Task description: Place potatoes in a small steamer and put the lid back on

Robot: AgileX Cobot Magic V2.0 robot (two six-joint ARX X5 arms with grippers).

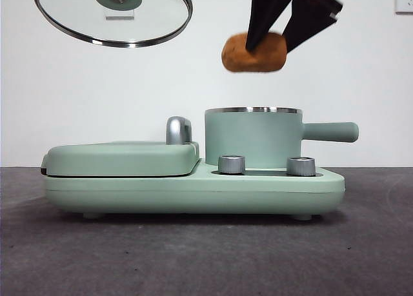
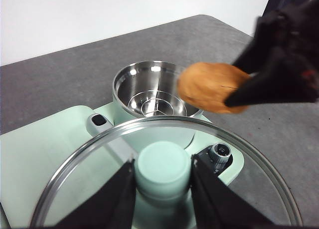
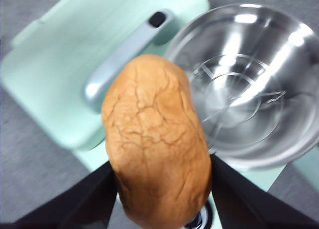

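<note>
The mint-green steamer [image 1: 253,138] stands uncovered on the right of the appliance, its steel inside empty [image 2: 149,92] [image 3: 249,89]. My right gripper [image 1: 268,48] is shut on the orange-brown potato [image 1: 254,53] and holds it high in the air, above the steamer's rim. The potato also shows in the right wrist view [image 3: 157,144] and the left wrist view [image 2: 209,87]. My left gripper [image 2: 163,181] is shut on the mint-green knob of the glass lid [image 1: 113,12], held tilted high at the upper left, above the grill side.
The flat mint-green grill cover [image 1: 122,157] with its chrome handle [image 1: 179,129] lies closed left of the steamer. Two steel dials [image 1: 231,164] sit on the base front. The steamer's side handle [image 1: 330,131] points right. The grey table [image 1: 206,257] surrounds the appliance.
</note>
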